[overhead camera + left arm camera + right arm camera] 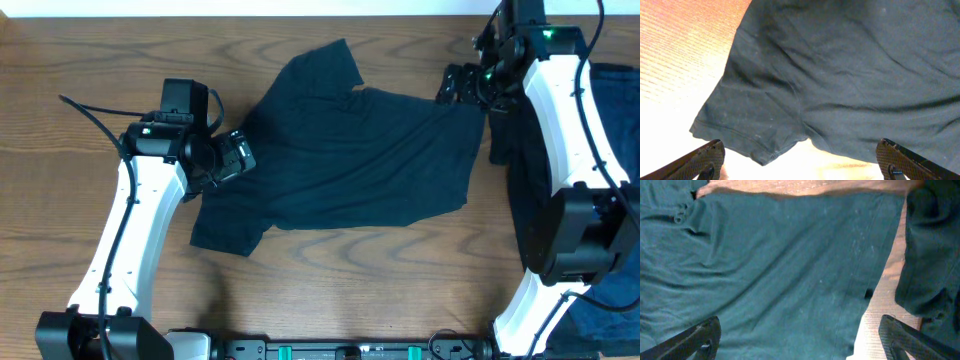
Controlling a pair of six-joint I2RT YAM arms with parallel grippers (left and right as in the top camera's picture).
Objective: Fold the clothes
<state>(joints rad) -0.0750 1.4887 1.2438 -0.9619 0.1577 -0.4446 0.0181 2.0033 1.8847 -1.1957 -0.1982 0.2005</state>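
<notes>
The brown wooden surface (pixel 90 60) fills the overhead view. A black T-shirt (pixel 370 160) lies spread out in the middle of it, wrinkled in places. The hem end is to the right and the sleeve end to the left. One sleeve (pixel 325 65) points toward the far edge, and the other sleeve (pixel 228 228) lies toward the near left.

At the right edge of the surface lies a heap of other dark clothes (pixel 615 110), partly under the right arm (pixel 560 130). The heap sits just beside the shirt's hem. A strip of bare wood shows between the two in the right wrist view, though they may meet farther up.

The left arm (pixel 130 230) reaches in from the near left. Its jaws are at the shirt's left edge, between the two sleeves. In the left wrist view they are spread wide, one fingertip (pixel 705 160) in each lower corner, above the near sleeve and holding nothing.

The right arm's jaws are over the shirt's far right corner. In the right wrist view their fingertips (pixel 695 340) also stand far apart, with the flat cloth below them and nothing pinched.
</notes>
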